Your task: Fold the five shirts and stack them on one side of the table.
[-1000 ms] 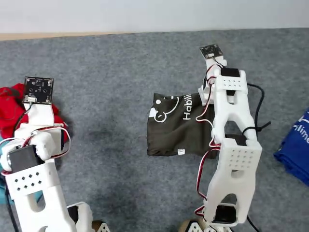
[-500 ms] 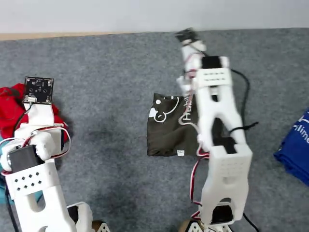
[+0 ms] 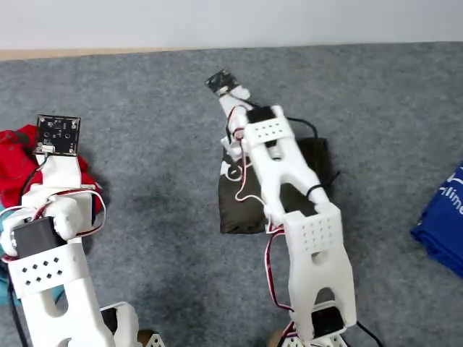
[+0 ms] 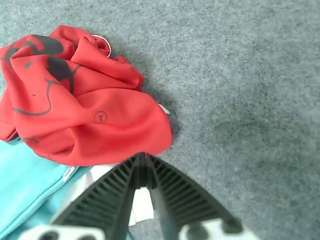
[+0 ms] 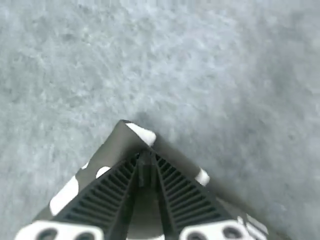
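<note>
Just at the tips of its pressed-together jaws, the right arm (image 3: 278, 155) has a printed corner of the black shirt (image 5: 136, 132), spread on the grey surface (image 5: 225, 60). Beyond the closed jaws of the left arm (image 3: 54, 271) lies a crumpled red shirt (image 4: 85, 110), a teal shirt (image 4: 25, 185) beside them.

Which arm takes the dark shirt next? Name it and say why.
Right. The right gripper is at the dark shirt's corner; the left gripper is far off, over the red shirt.
</note>
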Robot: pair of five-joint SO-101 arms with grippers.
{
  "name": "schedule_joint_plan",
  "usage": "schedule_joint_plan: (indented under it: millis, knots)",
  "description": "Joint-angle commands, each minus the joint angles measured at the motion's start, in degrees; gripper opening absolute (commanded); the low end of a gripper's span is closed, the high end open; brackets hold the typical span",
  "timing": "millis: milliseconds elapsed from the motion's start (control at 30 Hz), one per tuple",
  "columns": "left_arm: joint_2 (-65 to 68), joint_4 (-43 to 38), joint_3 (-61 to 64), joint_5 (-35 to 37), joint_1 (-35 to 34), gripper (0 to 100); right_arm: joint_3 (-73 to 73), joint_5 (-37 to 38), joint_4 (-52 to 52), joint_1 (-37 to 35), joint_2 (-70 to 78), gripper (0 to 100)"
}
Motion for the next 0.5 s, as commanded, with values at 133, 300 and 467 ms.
schedule_joint_plan:
  millis: [133,300,467]
  knots:
    - [-0.6,-1.1,-2.0,-0.4,0.3,1,-3.5,0.8,-4.4,-2.2,0.5,1.0]
    - [-0.6,-1.1,-2.0,-0.4,0.3,1,-4.0,0.8,-1.9,-1.8,-5.7,1.0]
    - [-0.6,-1.1,-2.0,-0.4,0.3,1,-4.0,0.8,4.4,-1.6,-10.7,1.0]
